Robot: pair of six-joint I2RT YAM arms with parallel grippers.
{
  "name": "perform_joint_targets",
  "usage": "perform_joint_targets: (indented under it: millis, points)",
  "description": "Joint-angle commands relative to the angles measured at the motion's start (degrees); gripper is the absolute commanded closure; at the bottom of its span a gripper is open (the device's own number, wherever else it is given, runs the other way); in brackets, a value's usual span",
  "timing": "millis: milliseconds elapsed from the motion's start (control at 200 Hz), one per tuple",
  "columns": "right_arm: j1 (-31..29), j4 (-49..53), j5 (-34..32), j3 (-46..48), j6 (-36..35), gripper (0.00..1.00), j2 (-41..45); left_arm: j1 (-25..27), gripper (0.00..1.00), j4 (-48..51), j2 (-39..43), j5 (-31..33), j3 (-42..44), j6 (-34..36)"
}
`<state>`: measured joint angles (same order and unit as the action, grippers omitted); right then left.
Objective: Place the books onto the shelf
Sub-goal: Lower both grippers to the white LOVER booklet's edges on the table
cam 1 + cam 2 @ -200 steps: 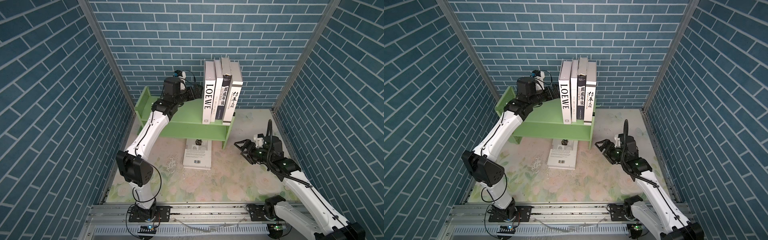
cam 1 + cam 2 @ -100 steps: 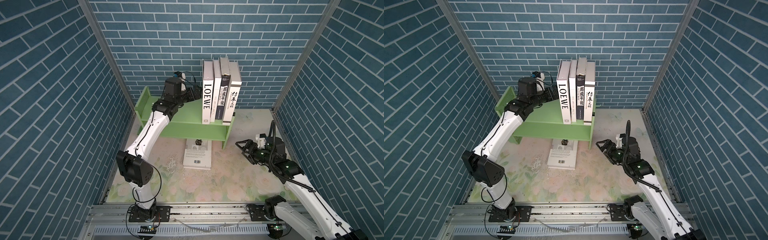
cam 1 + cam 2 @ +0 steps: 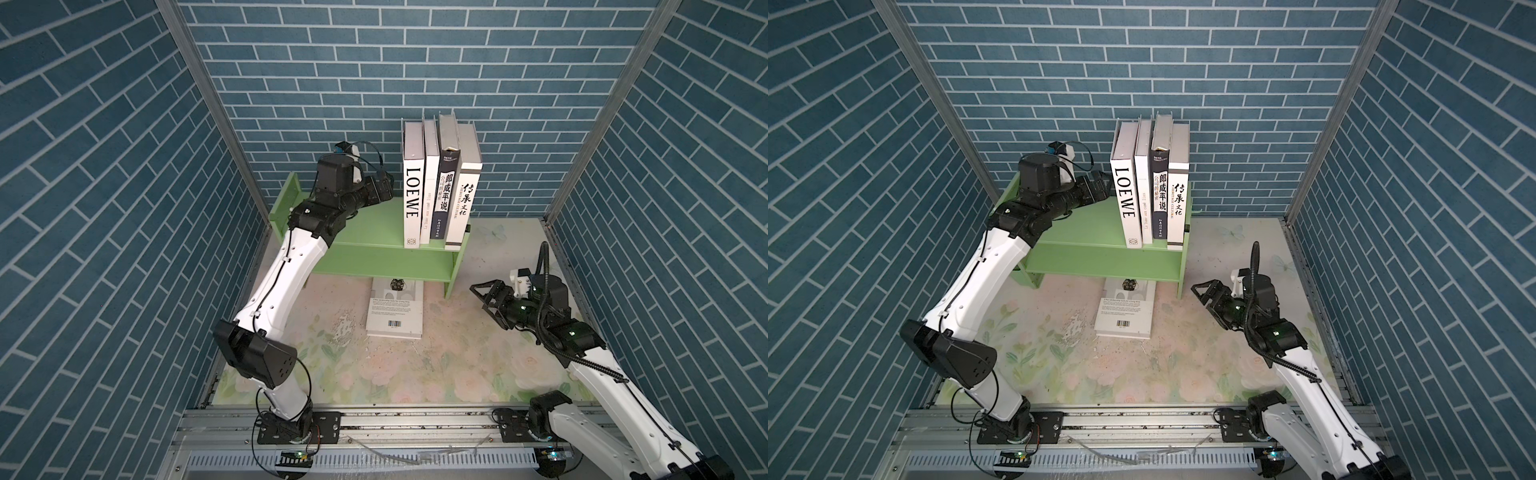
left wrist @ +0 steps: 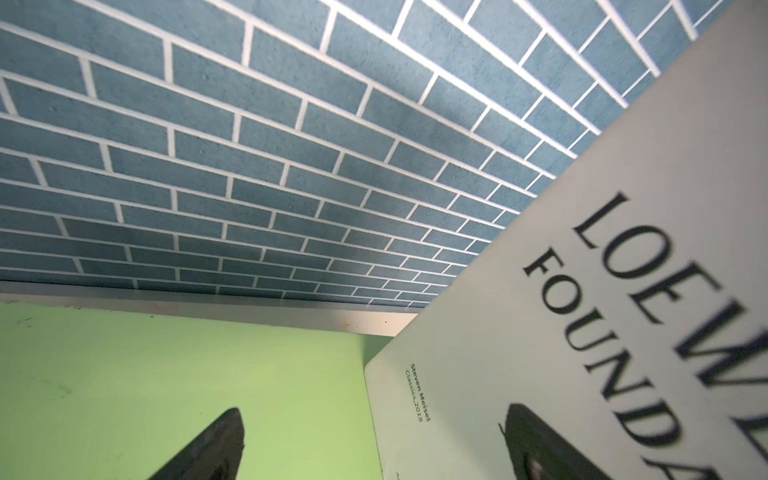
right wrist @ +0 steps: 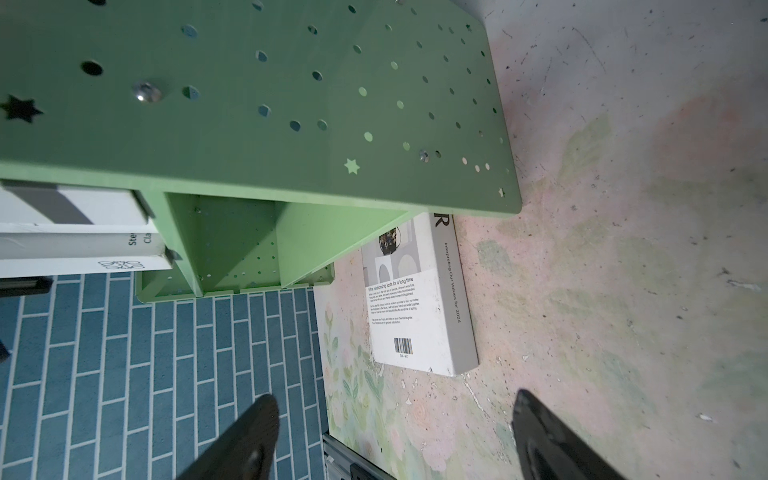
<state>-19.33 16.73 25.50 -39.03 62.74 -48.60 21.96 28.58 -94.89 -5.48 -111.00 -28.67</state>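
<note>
Four books (image 3: 440,187) upright on green shelf (image 3: 365,232); fifth book (image 3: 395,311) flat on table (image 3: 457,353), partly beneath. Jaws spread, empty, on left gripper (image 3: 384,189) and right gripper (image 3: 484,297). Left one hard by LOEWE cover (image 4: 582,332): stray nudge may topple row.

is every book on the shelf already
No, one book lies flat on the table, partly under the shelf.

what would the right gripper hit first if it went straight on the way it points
Probably the flat book on the table, straight ahead of the right gripper in its wrist view. Depth is unclear; the shelf side panel stands close by.
</note>
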Motion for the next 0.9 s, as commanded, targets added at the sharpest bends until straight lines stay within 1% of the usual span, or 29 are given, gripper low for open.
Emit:
perform_joint_targets:
  millis: [0,145,295,420,520,610,750,820,895]
  points:
    - [0.16,-3.05,0.78,1.35,0.94,0.12,-1.34,0.29,0.00,3.61,5.73,2.13,2.50,0.23]
    - [-0.39,-7.38,0.72,3.56,1.44,0.13,-3.72,0.29,0.00,8.06,16.15,2.61,11.68,-1.75]
    - [-2.67,-10.75,0.20,4.60,1.66,0.13,-6.73,0.63,0.00,16.78,28.13,3.45,21.15,-4.63]
    - [-6.65,-13.12,-1.91,5.03,1.75,0.13,-9.73,1.78,0.01,20.57,38.20,2.84,30.88,-10.90]
    - [-10.07,-17.35,-4.16,6.18,2.73,0.13,-12.06,4.33,0.02,21.56,44.30,3.70,39.91,-16.56]
    - [-12.42,-22.06,-6.39,8.24,3.93,0.14,-14.01,7.02,0.02,21.00,48.07,3.97,49.09,-20.20]
    - [-15.53,-28.13,-10.55,10.95,4.60,0.13,-16.43,7.49,0.01,19.34,52.26,3.40,58.76,-22.06]
    - [-16.78,-29.12,-12.12,11.08,4.56,0.12,-17.79,7.49,0.00,16.83,52.53,2.14,62.43,-21.97]
    - [-18.15,-30.23,-13.92,11.03,4.50,0.11,-19.47,7.50,0.00,12.74,50.97,-0.32,66.34,-21.74]
